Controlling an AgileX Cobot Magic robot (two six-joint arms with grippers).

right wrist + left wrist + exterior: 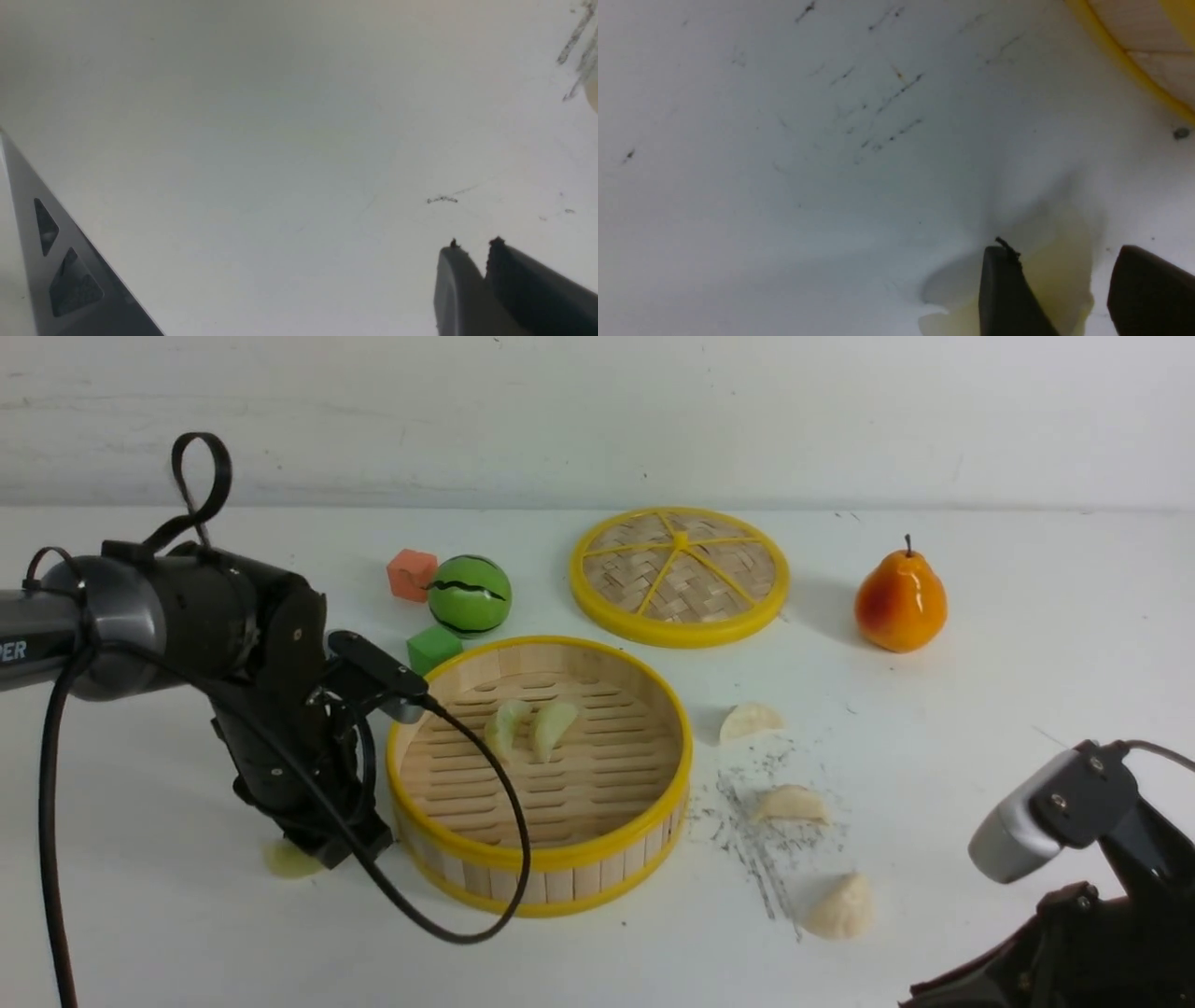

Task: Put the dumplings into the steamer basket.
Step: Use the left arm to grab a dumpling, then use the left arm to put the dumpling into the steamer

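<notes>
- Progress stands at 2 of 6: 2 pale translucent green crescent dumplings (528,728) lie in the large round bamboo steamer basket (597,854) with yellow rims. They sit side by side on its slatted floor, toward the far left part.
- Remaining work, as I judge it, is 4 dumplings. A third pale green dumpling (1059,284) lies on the white table (1027,691), just beside the basket's near-left wall.
- 3 cream-white pleated dumplings (790,803) lie on the table to the basket's right, apart from one another. The farthest is near the basket wall and the nearest is well clear of it.
- The left gripper (1064,252) is down at the table with its jaws apart on either side of that third green dumpling. The left wrist view shows a strip of bare table between the dumpling and 1 finger, so I judge it straddled and not yet gripped.
- The right gripper (474,247) hangs over bare table at the near right. Its jaws are drawn almost together, with only a slit between them and nothing held.
- The basket holds only those 2 green dumplings.
- The flat woven disc with yellow rim and spokes (680,574) lies behind the basket and carries nothing.
- An orange-yellow toy pear (900,602), a green striped ball (470,595), an orange cube (412,574) and a green cube (433,647) all sit outside the basket.
</notes>
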